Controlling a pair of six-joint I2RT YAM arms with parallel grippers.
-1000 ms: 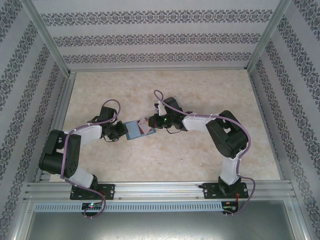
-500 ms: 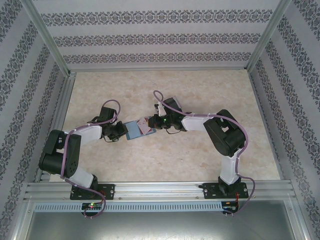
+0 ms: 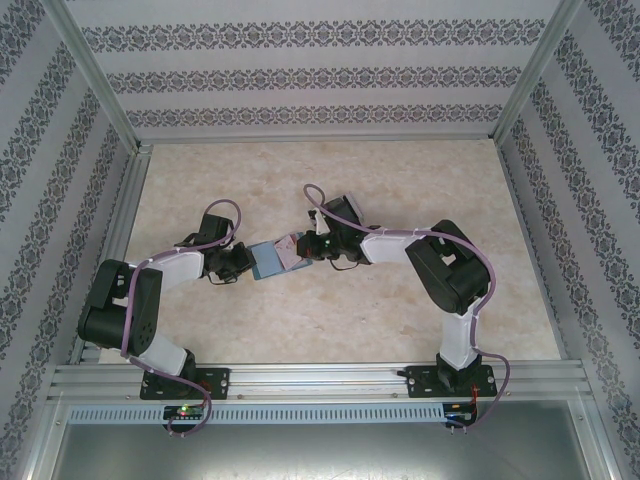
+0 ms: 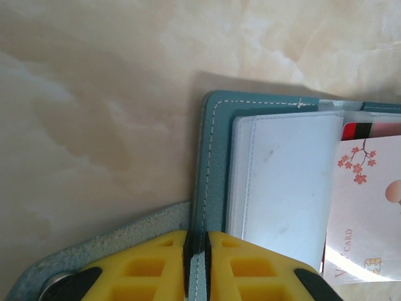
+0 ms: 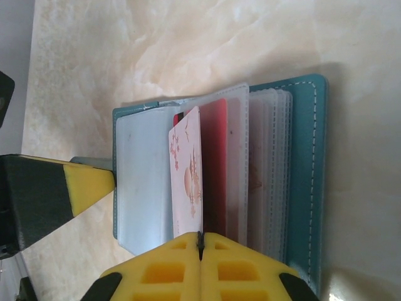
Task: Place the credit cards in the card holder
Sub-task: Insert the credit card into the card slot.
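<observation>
The right end effector point(image 5: 200, 241), pinched shut on a pale card point(image 5: 187, 175), risked buckling it if it missed a sleeve point(image 5: 237, 157) of the card holder point(image 5: 307, 157).

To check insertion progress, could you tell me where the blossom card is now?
In the right wrist view, the blossom card is pinched by the right gripper inside the card holder, between a clear sleeve and a red card.

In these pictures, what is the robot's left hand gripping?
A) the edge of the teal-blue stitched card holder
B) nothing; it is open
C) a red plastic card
A: the left wrist view shows the left hand shut on the cover edge of the teal-blue stitched card holder; the right hand grips the white blossom-printed card.
</observation>
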